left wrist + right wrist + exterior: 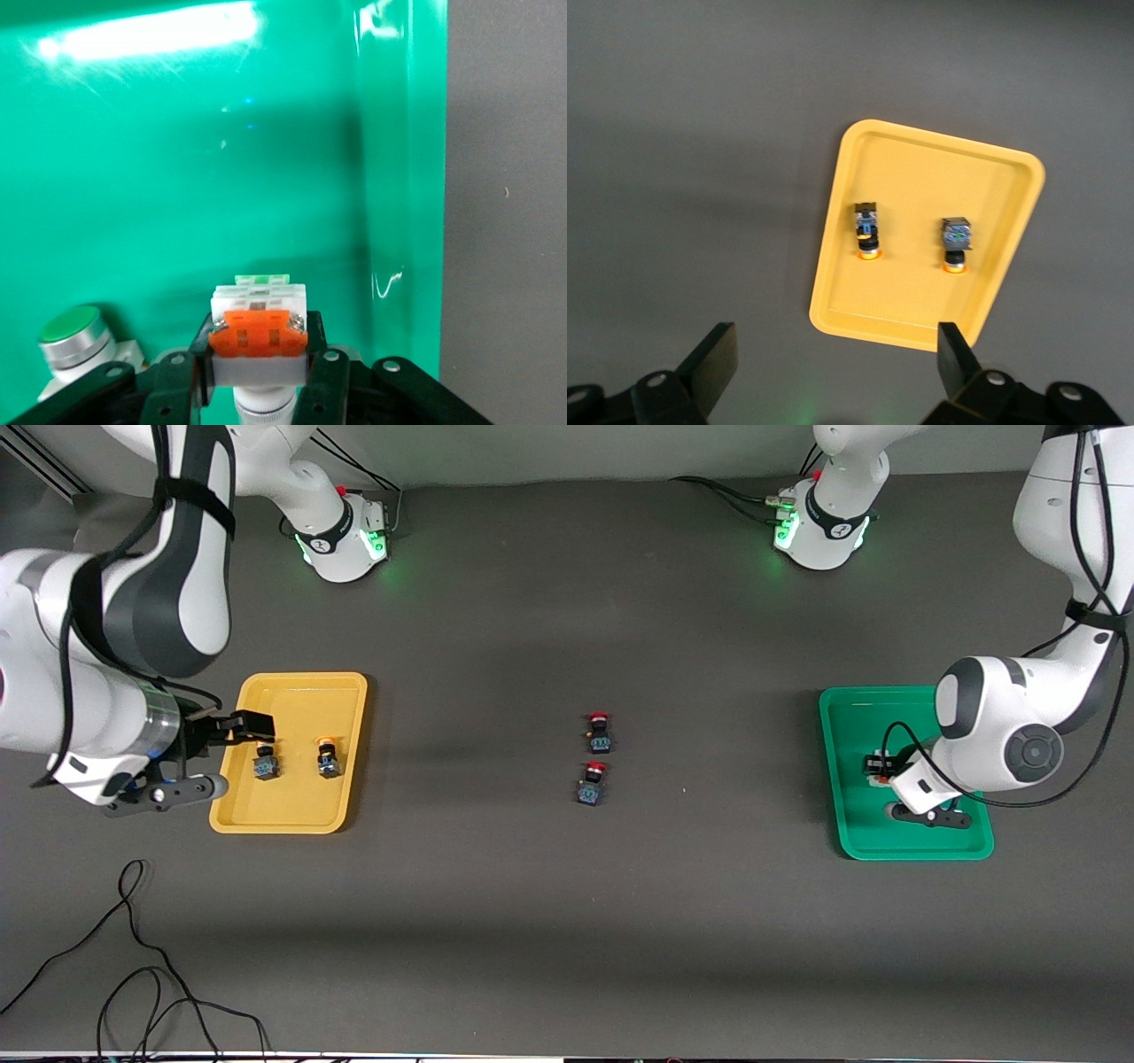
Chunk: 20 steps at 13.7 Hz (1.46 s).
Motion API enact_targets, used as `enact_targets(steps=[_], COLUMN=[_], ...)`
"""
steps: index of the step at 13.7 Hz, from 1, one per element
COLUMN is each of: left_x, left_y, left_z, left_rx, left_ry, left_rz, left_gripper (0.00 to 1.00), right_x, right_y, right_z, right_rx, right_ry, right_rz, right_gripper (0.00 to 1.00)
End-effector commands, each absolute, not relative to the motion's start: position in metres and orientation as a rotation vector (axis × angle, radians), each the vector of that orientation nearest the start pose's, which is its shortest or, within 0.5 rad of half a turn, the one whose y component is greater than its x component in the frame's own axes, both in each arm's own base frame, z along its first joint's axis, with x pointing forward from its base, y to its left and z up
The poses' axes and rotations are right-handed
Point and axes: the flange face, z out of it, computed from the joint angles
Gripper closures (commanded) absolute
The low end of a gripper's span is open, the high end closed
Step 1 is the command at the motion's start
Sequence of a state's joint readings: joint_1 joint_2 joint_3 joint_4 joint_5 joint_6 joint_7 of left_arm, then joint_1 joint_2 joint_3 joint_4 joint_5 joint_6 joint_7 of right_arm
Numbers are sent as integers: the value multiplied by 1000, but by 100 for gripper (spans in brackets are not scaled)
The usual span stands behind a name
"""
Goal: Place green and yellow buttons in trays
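The counter (567, 921) is dark grey and spans the whole front view, with two trays on it. The yellow tray (292, 815) sits at the middle left of the frame and already holds both yellow-capped buttons, one at (266, 764) and its twin (329, 760) just beside it, so that half of the job looks finished. The green tray (855, 717) sits at the middle right of the frame, partly covered by the left arm.

The left hand (257, 376) is low over the green tray, its fingers clamped on a white block button (259, 319) with an orange face toward the camera and a green strip on the side away from it. A second button with a round green cap (73, 326) on a silvery collar already rests on the tray floor at the lower left of the left wrist view. Judging from this, the last step is simply releasing the held piece (it seems to be touching or nearly touching the tray, though I cannot tell which).

The right hand (837, 354) moves with its fingers wide apart and empty, over the counter at the edge of the yellow tray.

Two red-capped buttons, (600, 731) and (593, 782), stand near the centre of the frame; they belong to neither tray and presumably stay put.
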<state>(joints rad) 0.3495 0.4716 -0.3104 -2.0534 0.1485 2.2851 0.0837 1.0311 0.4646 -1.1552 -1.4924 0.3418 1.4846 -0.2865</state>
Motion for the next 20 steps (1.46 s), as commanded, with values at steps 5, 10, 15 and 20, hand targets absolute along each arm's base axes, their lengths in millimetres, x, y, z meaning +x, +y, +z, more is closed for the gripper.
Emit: enact_targets(steps=[5, 10, 15, 20], left_x=[564, 574, 579, 579], left_y=[24, 4, -14, -23], left_z=[238, 347, 503, 587], left_rx=[-3136, -3068, -3067, -3082], left_ry=[215, 248, 229, 244], left_rz=[260, 293, 317, 259], left_gripper=[0, 0, 0, 0], right_x=[582, 565, 541, 546], right_y=[63, 16, -4, -24], right_z=[561, 569, 575, 588], right_rx=[-3150, -3105, -3125, -3127], right_ry=[-114, -57, -40, 3], right_rz=[284, 253, 158, 124], right_gripper=[0, 0, 0, 0])
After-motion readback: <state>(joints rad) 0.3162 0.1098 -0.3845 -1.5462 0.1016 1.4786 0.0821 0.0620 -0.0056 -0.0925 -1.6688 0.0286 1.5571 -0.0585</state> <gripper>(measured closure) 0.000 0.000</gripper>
